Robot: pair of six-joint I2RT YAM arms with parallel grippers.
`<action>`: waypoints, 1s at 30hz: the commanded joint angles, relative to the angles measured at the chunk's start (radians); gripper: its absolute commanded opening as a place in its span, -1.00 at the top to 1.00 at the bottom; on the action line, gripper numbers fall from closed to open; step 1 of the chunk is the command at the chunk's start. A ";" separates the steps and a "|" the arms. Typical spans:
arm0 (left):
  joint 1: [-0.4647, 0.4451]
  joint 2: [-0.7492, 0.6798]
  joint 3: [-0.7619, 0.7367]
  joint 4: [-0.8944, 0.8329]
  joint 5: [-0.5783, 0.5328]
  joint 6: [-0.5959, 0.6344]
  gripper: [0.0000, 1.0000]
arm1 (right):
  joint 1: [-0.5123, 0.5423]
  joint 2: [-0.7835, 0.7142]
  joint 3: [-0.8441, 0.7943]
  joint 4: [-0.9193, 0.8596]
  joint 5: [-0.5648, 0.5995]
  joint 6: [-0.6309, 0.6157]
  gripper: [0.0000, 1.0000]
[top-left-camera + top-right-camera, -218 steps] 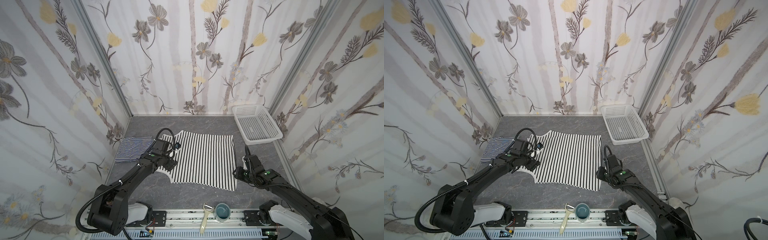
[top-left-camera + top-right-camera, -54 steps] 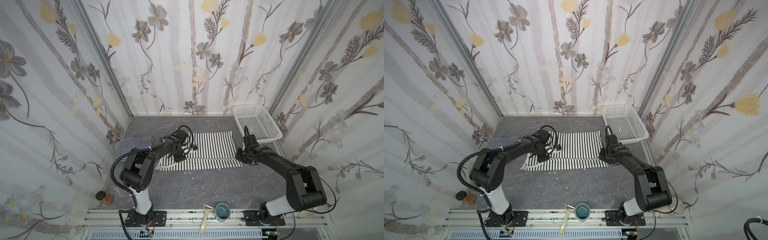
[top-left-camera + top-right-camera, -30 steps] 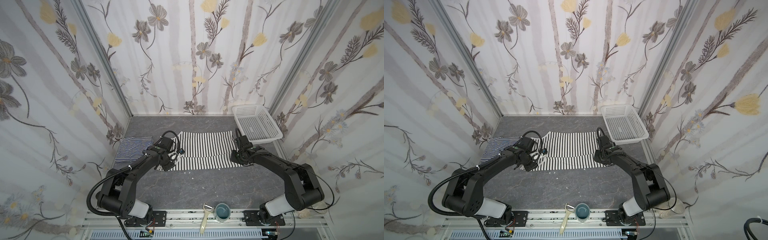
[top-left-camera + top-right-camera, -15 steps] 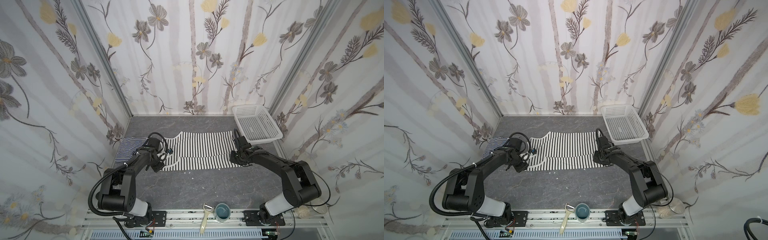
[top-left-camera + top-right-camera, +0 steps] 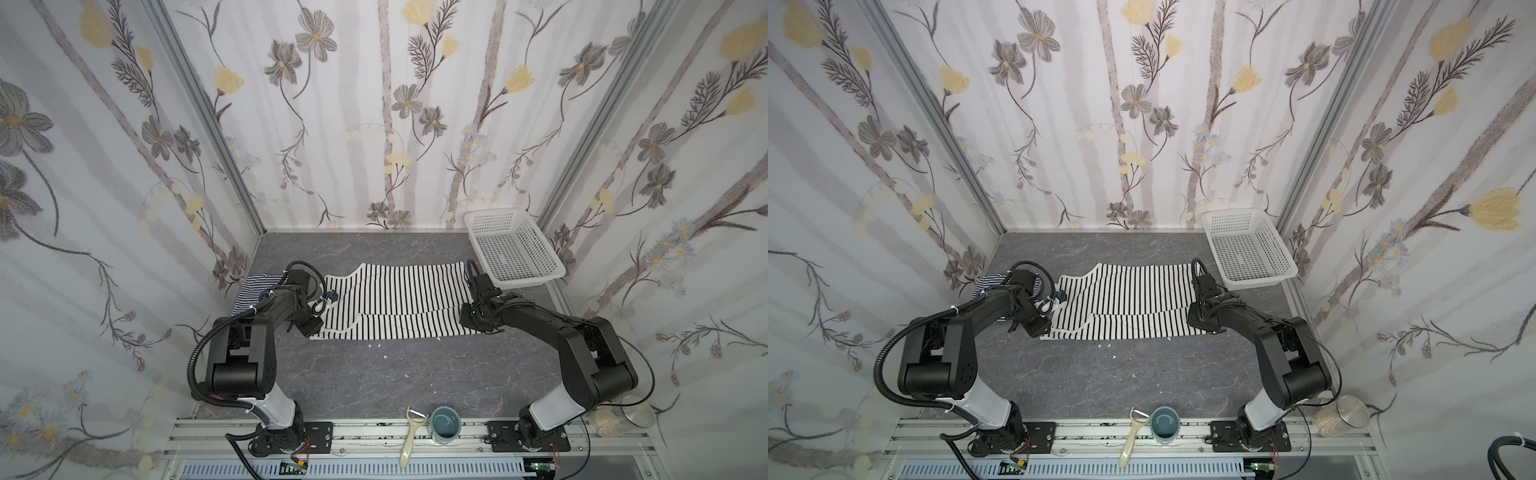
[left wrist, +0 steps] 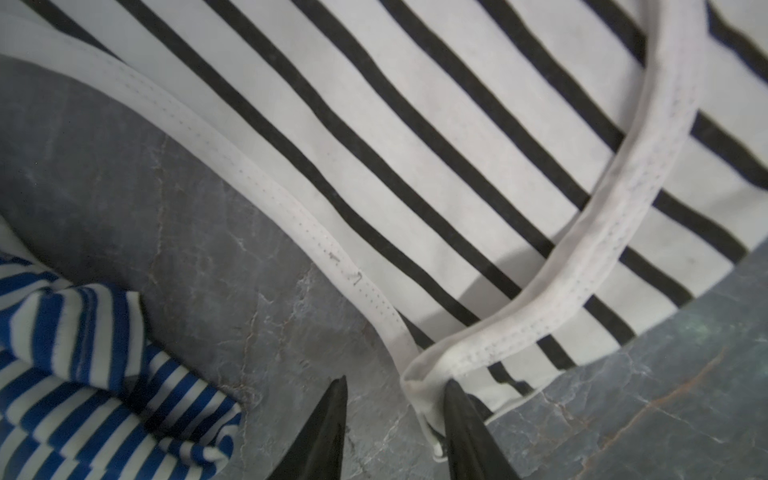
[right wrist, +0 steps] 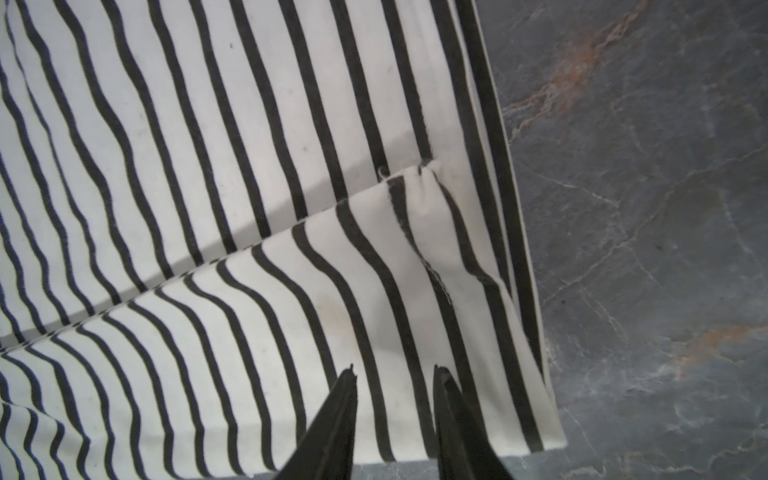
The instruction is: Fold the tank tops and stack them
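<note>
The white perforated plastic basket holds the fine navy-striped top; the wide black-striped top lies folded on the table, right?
No: both top views show the fine navy-striped top on the grey table at left, outside the white perforated plastic basket. The rest holds.

Left arm (image 5: 249,332): matte black boxy links with rounded joint housings and a white tapered segment (image 5: 277,409) above the base. A ribbed black hose (image 5: 198,361) loops outside it. A thin black cable (image 5: 307,266) curls at the wrist, with a blue connector (image 5: 333,296) beside it.

Right arm (image 5: 582,345): same black links and white lower segment (image 5: 552,405). A thin black cable (image 5: 643,365) bows out from the elbow.

Each arm is mounted on a black plate (image 5: 322,430).

Left gripper (image 6: 392,388) and right gripper (image 7: 392,374): slim black fingers (image 7: 336,424) tapering to points.
</note>
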 commanded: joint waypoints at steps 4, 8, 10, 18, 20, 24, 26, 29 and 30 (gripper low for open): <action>0.006 0.025 -0.012 -0.009 -0.019 0.020 0.13 | -0.001 0.016 -0.001 0.018 0.045 0.000 0.33; 0.008 0.000 -0.057 -0.009 -0.062 0.046 0.12 | 0.003 0.013 -0.017 0.011 0.051 -0.003 0.33; 0.012 -0.028 -0.087 -0.011 -0.076 0.066 0.11 | 0.009 0.003 -0.034 0.004 0.057 -0.002 0.33; 0.057 -0.090 -0.159 -0.018 -0.106 0.125 0.10 | 0.067 -0.076 -0.162 -0.012 0.054 0.041 0.32; 0.068 -0.101 -0.173 -0.021 -0.113 0.143 0.11 | 0.092 -0.109 -0.205 -0.019 0.049 0.061 0.33; 0.098 -0.126 -0.201 -0.029 -0.130 0.187 0.10 | 0.152 -0.206 -0.287 -0.031 0.035 0.121 0.32; 0.113 -0.135 -0.217 -0.033 -0.138 0.211 0.10 | 0.188 -0.246 -0.328 -0.033 0.019 0.157 0.33; 0.133 -0.142 -0.242 -0.039 -0.153 0.240 0.10 | 0.235 -0.292 -0.369 -0.045 0.013 0.202 0.32; 0.139 -0.147 -0.251 -0.042 -0.155 0.250 0.11 | 0.247 -0.304 -0.378 -0.050 0.012 0.216 0.32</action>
